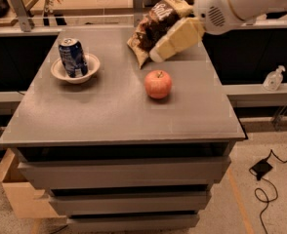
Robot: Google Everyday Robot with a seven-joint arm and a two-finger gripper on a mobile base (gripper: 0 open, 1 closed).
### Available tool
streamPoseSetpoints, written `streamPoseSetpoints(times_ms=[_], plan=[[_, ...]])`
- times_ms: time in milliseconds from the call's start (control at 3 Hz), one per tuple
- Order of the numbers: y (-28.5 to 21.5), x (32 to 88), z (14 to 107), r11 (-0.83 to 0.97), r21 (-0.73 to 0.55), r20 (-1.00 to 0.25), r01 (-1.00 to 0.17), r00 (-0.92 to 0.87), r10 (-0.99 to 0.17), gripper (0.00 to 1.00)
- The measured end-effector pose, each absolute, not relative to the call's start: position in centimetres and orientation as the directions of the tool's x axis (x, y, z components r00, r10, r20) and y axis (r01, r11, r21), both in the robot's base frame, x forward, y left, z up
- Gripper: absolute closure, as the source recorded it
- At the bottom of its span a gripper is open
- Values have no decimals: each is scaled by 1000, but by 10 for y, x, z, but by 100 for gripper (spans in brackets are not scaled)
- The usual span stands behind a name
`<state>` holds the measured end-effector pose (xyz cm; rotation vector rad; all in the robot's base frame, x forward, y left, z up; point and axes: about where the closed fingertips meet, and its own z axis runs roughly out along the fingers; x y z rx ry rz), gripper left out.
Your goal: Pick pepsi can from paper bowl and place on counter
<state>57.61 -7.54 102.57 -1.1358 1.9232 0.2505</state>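
Blue pepsi can [73, 57], off-white paper bowl [92, 65], grey counter [109, 112], red apple [158, 84]; cream pincer [158, 55] by brown bag [151, 26].

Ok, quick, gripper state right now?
Gripper: over the counter beside the chip bag, open or closed cannot be told; pepsi can sits in paper bowl.

The dark blue can [73, 57] stands upright in the off-white bowl [93, 65], near the grey counter's [109, 113] left edge, toward the far corner. The gripper [158, 55] hangs above the far right part.

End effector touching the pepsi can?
Apart. Camera view shows the end effector by the chip bag, while the pepsi can stands in the paper bowl, a stretch of counter between them.
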Motion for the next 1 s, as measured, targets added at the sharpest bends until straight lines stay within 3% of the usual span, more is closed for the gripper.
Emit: streamPoseSetpoints(times_ms=[1000], plan=[[43,629,997,508,-185,-753,-841,-211,-623,0]])
